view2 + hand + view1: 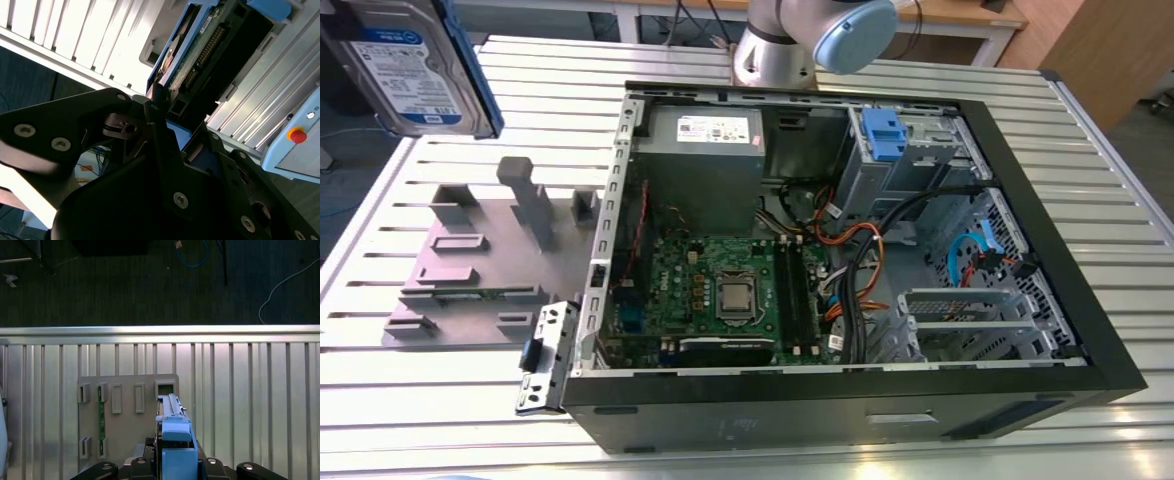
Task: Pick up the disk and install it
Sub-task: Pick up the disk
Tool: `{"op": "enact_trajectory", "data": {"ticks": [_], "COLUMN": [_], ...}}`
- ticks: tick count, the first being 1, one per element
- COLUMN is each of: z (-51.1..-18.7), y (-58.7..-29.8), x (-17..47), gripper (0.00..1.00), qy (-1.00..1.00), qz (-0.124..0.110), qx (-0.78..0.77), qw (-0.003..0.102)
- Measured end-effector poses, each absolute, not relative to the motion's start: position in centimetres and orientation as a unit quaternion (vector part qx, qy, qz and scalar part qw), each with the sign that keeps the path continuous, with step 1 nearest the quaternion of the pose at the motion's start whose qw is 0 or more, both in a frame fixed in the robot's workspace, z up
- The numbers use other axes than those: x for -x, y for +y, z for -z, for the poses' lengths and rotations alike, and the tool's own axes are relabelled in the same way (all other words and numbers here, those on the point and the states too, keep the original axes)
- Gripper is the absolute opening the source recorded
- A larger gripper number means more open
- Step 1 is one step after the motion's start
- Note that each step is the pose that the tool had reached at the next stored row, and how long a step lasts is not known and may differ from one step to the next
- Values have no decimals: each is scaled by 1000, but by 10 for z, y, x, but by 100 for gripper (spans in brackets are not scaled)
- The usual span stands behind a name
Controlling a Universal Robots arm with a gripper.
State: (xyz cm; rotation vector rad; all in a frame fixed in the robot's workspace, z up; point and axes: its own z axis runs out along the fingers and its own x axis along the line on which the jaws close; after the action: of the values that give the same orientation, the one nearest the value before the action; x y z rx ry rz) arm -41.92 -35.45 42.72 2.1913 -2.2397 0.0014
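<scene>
Over table point(250, 390): disk point(407, 70) clamped in claw point(167, 117).

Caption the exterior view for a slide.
Disk hangs above the grey holder plate at the exterior view's left, beside the open computer case on the slatted table.

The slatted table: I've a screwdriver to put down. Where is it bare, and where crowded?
Bare: the silver slatted metal table nearest the camera, between the grey fixture plate and the table's edge; also the strip on the exterior view's right of the open black computer case. Crowded: inside the case, around the green circuit board and bundled cables.
</scene>
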Motion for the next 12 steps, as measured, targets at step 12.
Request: {"op": "enact_trajectory", "data": {"ticks": [12], "z": [-431], "y": [-355], "x": [419], "gripper": [37], "qy": [-715], "qz": [0], "qx": [-699], "qw": [4]}}
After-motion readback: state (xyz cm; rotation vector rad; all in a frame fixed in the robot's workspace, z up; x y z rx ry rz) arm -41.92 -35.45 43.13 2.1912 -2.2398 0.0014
